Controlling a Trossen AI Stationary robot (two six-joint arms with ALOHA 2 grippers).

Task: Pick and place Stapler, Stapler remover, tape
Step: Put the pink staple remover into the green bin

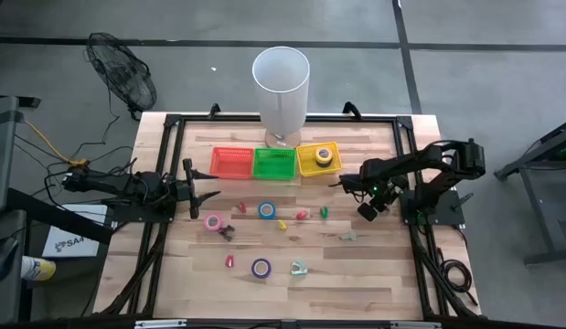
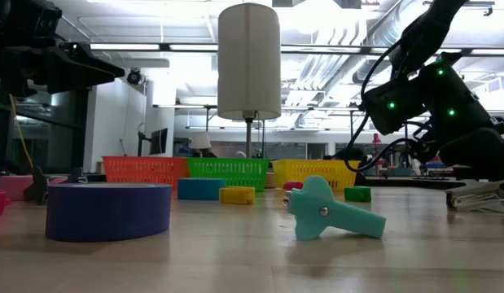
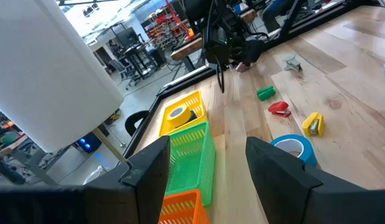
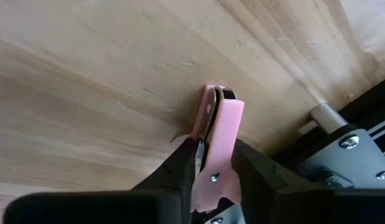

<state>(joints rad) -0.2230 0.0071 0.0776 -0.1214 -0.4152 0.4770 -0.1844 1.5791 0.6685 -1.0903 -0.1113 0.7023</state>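
- Table (image 1: 374,274): wooden top; red basket (image 1: 231,163), green basket (image 1: 274,163) and yellow basket (image 1: 319,160) stand in a row at the far edge, in front of a tall white cylinder (image 1: 282,87).
- Tape: a yellow roll (image 1: 324,155) already lies in the yellow basket; the pink roll (image 1: 213,221), blue roll (image 1: 266,210) and purple roll (image 1: 261,268) are loose mid-table.
- Small staplers and removers, e.g. the teal remover (image 1: 300,268), are scattered near the rolls.
- Step in hand, as judged: pick of the pink stapler remover (image 4: 216,146) near the table's right frame.
- Right gripper (image 4: 211,165): fingers clamped on either side of the pink remover, which appears to be just off or at the wood; contact is hard to confirm.
- Left gripper (image 3: 208,165): fingers part open, holding nothing, waiting at the left side.
- Next move calls for a clean lift, then carry to a basket; which basket cannot be told.
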